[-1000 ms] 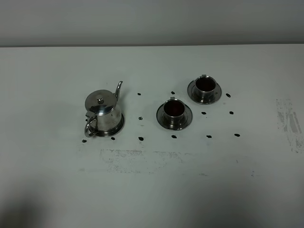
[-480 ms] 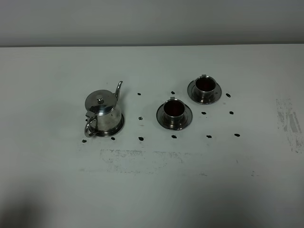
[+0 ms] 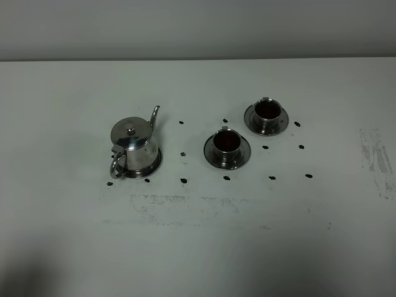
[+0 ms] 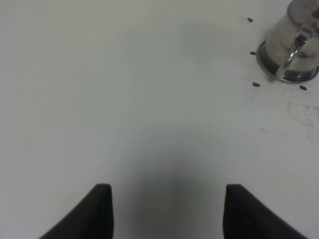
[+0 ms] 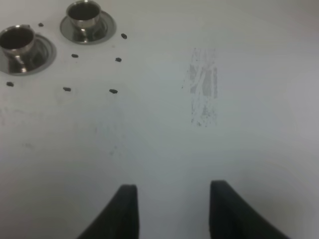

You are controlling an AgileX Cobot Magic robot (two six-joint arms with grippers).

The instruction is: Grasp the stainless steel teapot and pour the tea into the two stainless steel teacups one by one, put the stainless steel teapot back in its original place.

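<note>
The stainless steel teapot [image 3: 133,147] stands upright on its round steel tray [image 3: 156,164], the original place, at the left of the table, with its ring handle toward the front. In the left wrist view the teapot [image 4: 294,45] sits on the tray [image 4: 265,60], far from my left gripper [image 4: 168,211], which is open over bare table. The two stainless steel teacups [image 3: 227,143] [image 3: 268,111] sit on saucers right of the pot and hold dark liquid. My right gripper [image 5: 173,211] is open and holds nothing, well away from the teacups [image 5: 17,40] [image 5: 84,13]. Neither gripper shows in the exterior high view.
Small dark marks [image 3: 184,180] dot the white table around the pot and cups. A scuffed patch [image 3: 179,207] lies in front of them and another worn patch [image 5: 203,92] at the right. A grey wall [image 3: 198,28] backs the table.
</note>
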